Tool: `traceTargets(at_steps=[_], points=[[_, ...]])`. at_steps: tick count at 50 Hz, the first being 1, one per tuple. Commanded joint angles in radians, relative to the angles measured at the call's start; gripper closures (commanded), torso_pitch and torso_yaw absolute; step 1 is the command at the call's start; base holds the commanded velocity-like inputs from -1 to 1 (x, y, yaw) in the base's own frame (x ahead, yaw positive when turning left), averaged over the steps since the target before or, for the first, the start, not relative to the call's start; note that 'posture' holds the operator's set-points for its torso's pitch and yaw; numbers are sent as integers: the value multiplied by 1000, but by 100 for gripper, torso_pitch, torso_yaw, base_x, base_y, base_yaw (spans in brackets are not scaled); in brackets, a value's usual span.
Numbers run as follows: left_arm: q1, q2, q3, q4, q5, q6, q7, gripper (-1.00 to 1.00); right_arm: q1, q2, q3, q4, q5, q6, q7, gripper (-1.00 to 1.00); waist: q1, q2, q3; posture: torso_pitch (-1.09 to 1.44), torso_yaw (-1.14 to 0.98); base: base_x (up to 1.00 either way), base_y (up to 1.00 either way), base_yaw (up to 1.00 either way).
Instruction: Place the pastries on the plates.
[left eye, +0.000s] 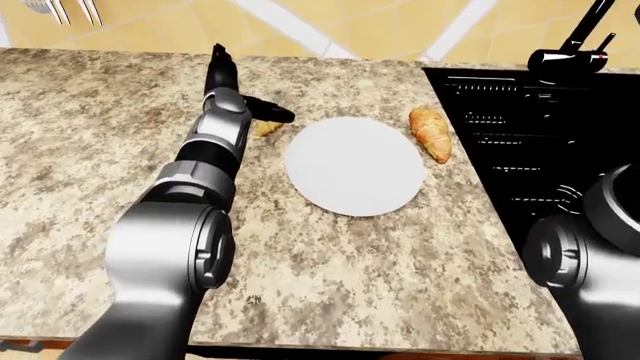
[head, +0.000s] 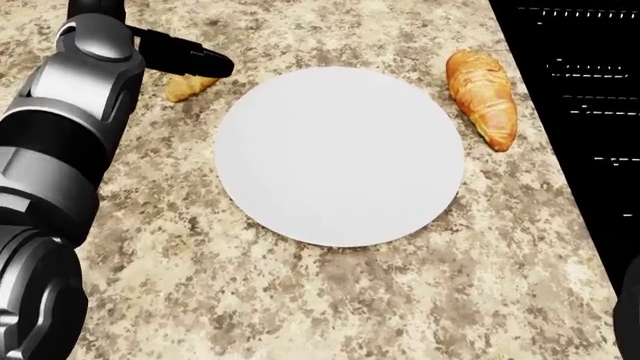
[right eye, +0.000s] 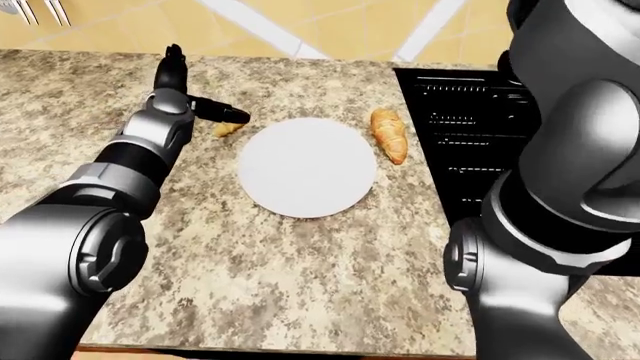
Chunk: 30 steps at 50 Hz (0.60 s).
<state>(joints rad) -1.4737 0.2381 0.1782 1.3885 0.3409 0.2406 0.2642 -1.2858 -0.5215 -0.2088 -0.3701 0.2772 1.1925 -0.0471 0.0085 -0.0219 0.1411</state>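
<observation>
A speckled granite counter (head: 330, 300) fills the views, with a black stove (left eye: 540, 142) along its right edge. The left arm (left eye: 205, 172) reaches up the left-eye view; the right arm (right eye: 560, 187) bulks at the right, its hand out of sight. A white round plate (head: 340, 154) lies bare mid-counter. A large croissant (head: 484, 97) rests just right of the plate, apart from it. The left hand (left eye: 240, 97) has its fingers (head: 185, 56) spread, one stretched over a small pastry (head: 188, 85) left of the plate, not gripping it
</observation>
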Motion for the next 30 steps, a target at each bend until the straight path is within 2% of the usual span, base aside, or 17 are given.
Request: traceTargets(at_steps=[1, 7, 16, 30], points=[[-44, 11, -11, -41, 25, -17, 2, -100, -29, -10, -7, -6, -6, -35, -5, -100, 0, 0, -35, 16, 0, 0, 0, 0], [-46, 12, -17, -41, 52, -7, 2, -100, -32, -23, -19, -22, 4, -13, -1, -100, -1, -1, -23, 19, 0, 0, 0, 0], [-32, 7, -31, -39, 96, -1, -21, -100, -27, -16, -3, -6, -4, -38, -6, -100, -2, 0, -2, 23, 0, 0, 0, 0], [-30, 9, -24, -39, 119, -1, -20, -100, -17, -16, -11, -44, 0, -9, -1, -100, -1, -2, 30, 30, 0, 0, 0, 0]])
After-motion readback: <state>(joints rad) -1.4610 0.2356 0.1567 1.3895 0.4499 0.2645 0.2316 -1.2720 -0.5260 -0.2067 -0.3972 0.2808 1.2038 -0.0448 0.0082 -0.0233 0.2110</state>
